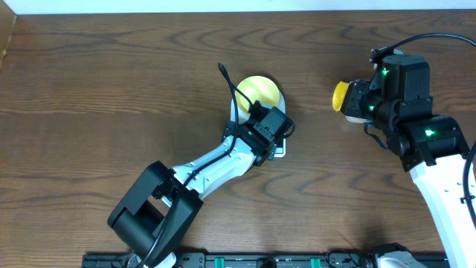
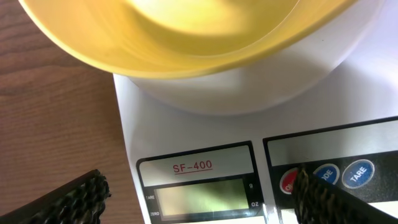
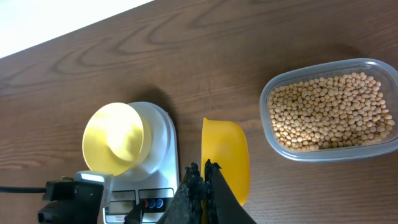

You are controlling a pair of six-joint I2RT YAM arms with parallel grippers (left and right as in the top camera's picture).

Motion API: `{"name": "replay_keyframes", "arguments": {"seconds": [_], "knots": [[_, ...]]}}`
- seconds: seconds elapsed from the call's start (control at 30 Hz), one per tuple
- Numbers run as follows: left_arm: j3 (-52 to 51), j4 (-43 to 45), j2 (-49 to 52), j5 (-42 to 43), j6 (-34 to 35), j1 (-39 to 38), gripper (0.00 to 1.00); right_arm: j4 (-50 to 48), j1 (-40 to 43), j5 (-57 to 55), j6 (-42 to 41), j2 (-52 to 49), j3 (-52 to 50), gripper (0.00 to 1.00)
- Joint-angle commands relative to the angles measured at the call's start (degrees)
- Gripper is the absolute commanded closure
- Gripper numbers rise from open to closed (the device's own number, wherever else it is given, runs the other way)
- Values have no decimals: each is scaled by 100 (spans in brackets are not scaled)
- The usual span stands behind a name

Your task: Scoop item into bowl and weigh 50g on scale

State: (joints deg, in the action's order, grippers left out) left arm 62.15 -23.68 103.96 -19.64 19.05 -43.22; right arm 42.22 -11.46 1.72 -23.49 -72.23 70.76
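Dark wood-grain desk [image 1: 89, 89], open across its left half; left end effector [image 2: 196, 200] hangs released over the scale [image 3: 165, 134]; right end effector [image 3: 202, 175] grasps the yellow spoon [image 3: 227, 155] beside the tub [image 3: 266, 118].

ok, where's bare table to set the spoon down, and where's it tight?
Free: the table left of the bowl and scale, and the strip beyond them to the far edge. Tight: between scale and bean tub, where the right gripper holds the spoon; the left gripper, open, hangs over the scale's front.
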Motion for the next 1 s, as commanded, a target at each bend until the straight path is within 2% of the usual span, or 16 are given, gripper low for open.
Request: {"name": "replay_keyframes", "arguments": {"seconds": [0.0, 0.97], "knots": [[-13, 4, 129, -103, -94, 31, 3, 9, 39, 13, -46, 109, 125, 99], [-13, 87, 160, -103, -79, 79, 4, 87, 39, 13, -44, 109, 125, 99]]}}
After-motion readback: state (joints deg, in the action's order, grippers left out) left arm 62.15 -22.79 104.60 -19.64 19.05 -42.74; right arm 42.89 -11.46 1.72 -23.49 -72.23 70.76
